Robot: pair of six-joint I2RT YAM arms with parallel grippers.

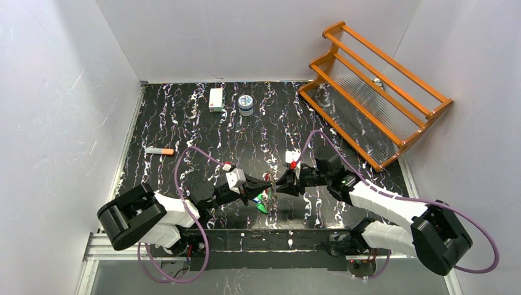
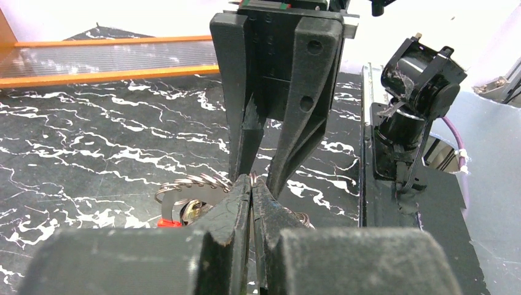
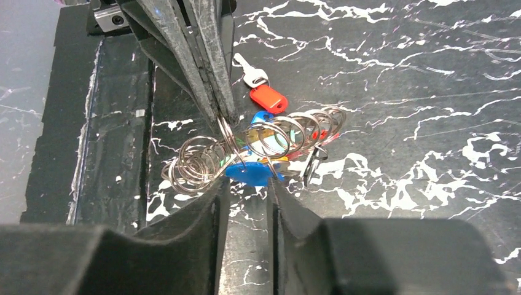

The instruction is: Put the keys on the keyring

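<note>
The keyring (image 3: pixel 191 166) is pinched in the closed left claw (image 3: pixel 223 115), low over the desk (image 3: pixel 399 92) near its 6 o'clock edge. The right claw (image 3: pixel 247 185) is seen slightly parted around the capped keys (image 3: pixel 249 173); whether anything is gripped cannot be told. A red-capped key (image 3: pixel 268 97) is seen lying at the bunch's 12 o'clock

marbled table (image 1: pixel 184 123) carries rack (image 1: pixel 356 98), box (image 1: pixel 215 99), jar (image 1: pixel 246 104), marker (image 1: pixel 160 150), key (image 3: pixel 268 98).
</note>
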